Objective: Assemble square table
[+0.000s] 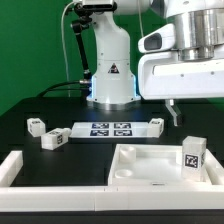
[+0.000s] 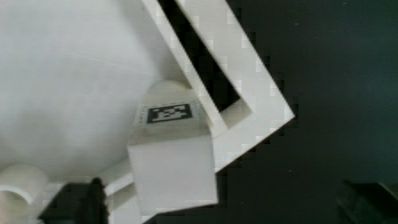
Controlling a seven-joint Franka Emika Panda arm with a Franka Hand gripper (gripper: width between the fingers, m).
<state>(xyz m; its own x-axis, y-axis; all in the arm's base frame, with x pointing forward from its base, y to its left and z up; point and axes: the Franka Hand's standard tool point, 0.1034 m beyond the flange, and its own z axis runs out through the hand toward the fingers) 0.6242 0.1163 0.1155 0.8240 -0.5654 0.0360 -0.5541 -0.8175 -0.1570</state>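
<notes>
At the exterior view's left, a low white rail (image 1: 14,168) lies on the black table (image 1: 90,150), near the lower left corner of the frame. A little higher in the frame sits a small white leg (image 1: 35,125). A second leg (image 1: 52,139) lies near it, a bit lower and more to the right.

In the middle of the frame is the marker board (image 1: 110,128), flat on the table. Behind it stands the white robot base (image 1: 110,70). Just beside the board's right end lies a third leg (image 1: 157,123).

The big white table slab (image 1: 140,172) lies in the lower right of the frame. Its hollow side is up, with a rim all around. A fourth leg (image 1: 193,155) stands up in a corner of the slab, and its black-and-white tag faces the camera. The claw (image 1: 172,116) hangs above the slab, near that leg but higher, under the arm's big white block in the upper right.

In the wrist view the fourth leg (image 2: 175,165) shows its tag, right where the rim of the table slab (image 2: 71,80) turns a corner. The claw (image 2: 222,205) is spread wide. Its two dark fingers (image 2: 71,200) sit far apart, one on each side of the leg. Neither one touches the leg, and the claw grips nothing.
</notes>
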